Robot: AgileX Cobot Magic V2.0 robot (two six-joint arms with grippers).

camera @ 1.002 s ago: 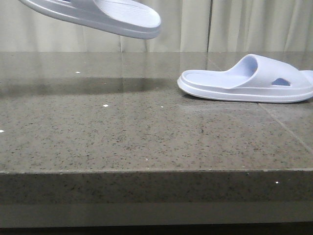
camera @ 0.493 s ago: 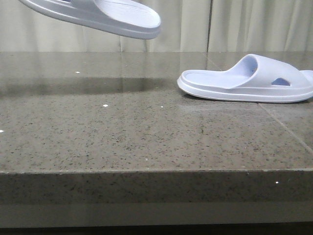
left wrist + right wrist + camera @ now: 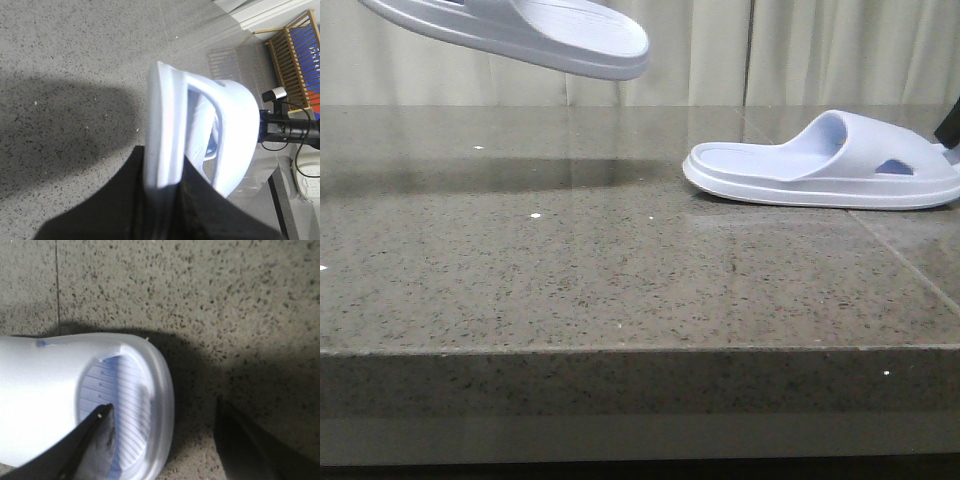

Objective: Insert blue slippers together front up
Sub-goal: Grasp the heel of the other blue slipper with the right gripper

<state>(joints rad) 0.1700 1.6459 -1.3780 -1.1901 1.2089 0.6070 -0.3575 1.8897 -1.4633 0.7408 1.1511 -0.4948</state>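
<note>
One pale blue slipper (image 3: 530,32) hangs in the air at the upper left of the front view. My left gripper (image 3: 162,186) is shut on the rim of its sole (image 3: 165,125), with the strap (image 3: 232,130) to one side. The second slipper (image 3: 825,162) lies sole down on the stone table (image 3: 600,270) at the right. My right gripper (image 3: 165,427) is open at that slipper's end (image 3: 125,395): one finger (image 3: 97,432) is over its opening, the other (image 3: 240,440) is beside it above the table. A dark part of that gripper (image 3: 950,125) shows at the front view's right edge.
The table's front edge (image 3: 620,350) runs across the front view, and a pale curtain (image 3: 820,50) hangs behind. In the left wrist view a wooden slatted rack (image 3: 295,55) stands beyond the table, and my right gripper is in view too.
A dark part of my right gripper has come into the front view at the right edge, behind the lying slipper. Both slippers stay where they were.
</note>
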